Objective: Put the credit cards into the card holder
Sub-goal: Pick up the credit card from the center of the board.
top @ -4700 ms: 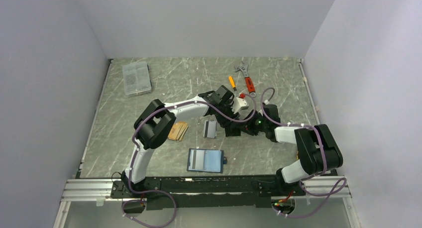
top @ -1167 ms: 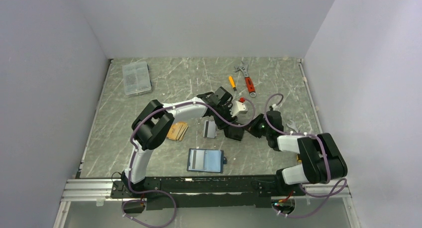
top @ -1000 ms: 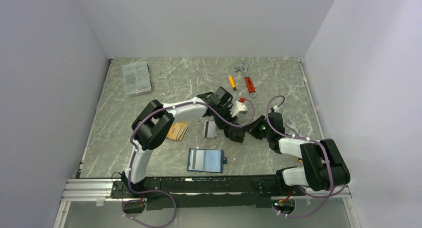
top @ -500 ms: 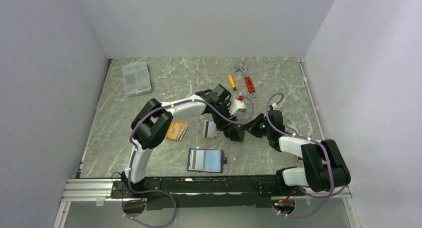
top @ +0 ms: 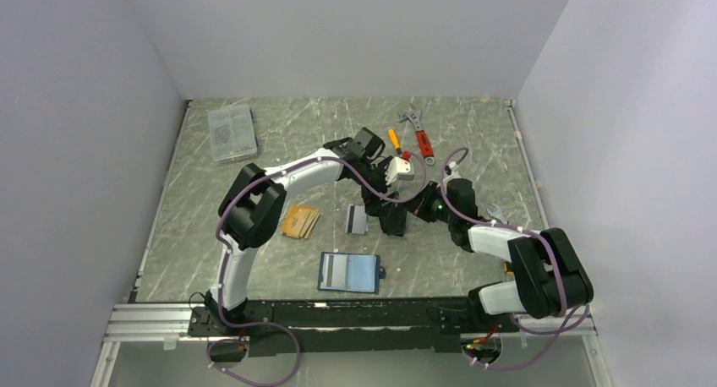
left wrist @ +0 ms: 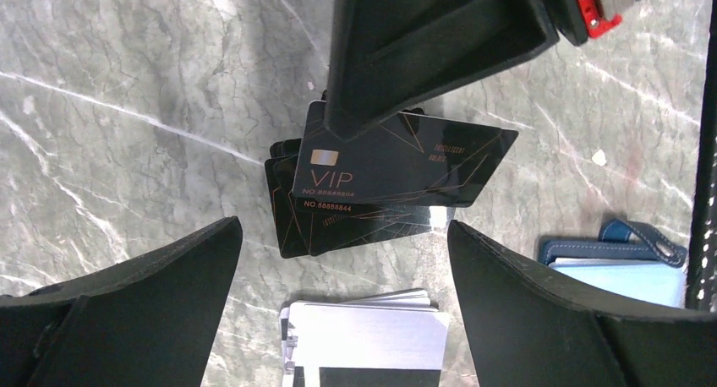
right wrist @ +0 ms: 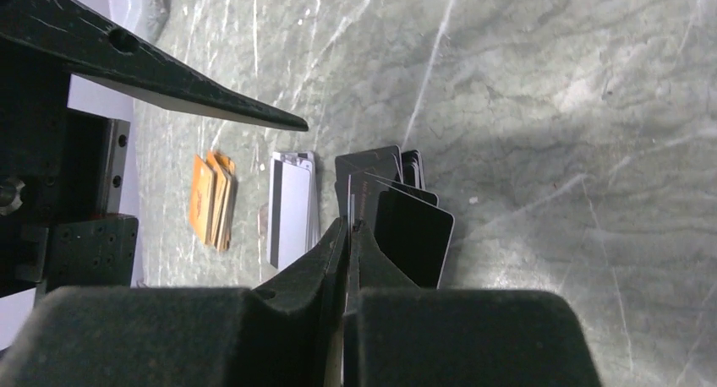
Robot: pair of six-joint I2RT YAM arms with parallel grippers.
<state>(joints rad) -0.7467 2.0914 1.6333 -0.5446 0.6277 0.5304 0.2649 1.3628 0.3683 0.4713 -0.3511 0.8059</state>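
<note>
The credit cards lie in three piles: orange cards [top: 301,222], white-grey cards [top: 357,220] [left wrist: 363,336] and black cards [top: 391,224] [left wrist: 338,222]. My right gripper [right wrist: 348,226] [top: 404,213] is shut on the corner of one black card [left wrist: 406,163], held just above the black pile. My left gripper [left wrist: 342,231] [top: 378,199] hangs wide open over the black and white-grey piles, with nothing between its fingers. The card holder [top: 348,272] [left wrist: 617,256], navy blue, lies open flat near the front edge, pale blue inside facing up.
A clear plastic box [top: 232,132] sits at the back left. An orange screwdriver [top: 394,139] and a red-handled wrench [top: 420,135] lie at the back. A small spanner [top: 497,211] lies right of my right arm.
My left gripper has opened wide and risen away from the black pile. The right gripper has shut on the black card and has shifted slightly left.
</note>
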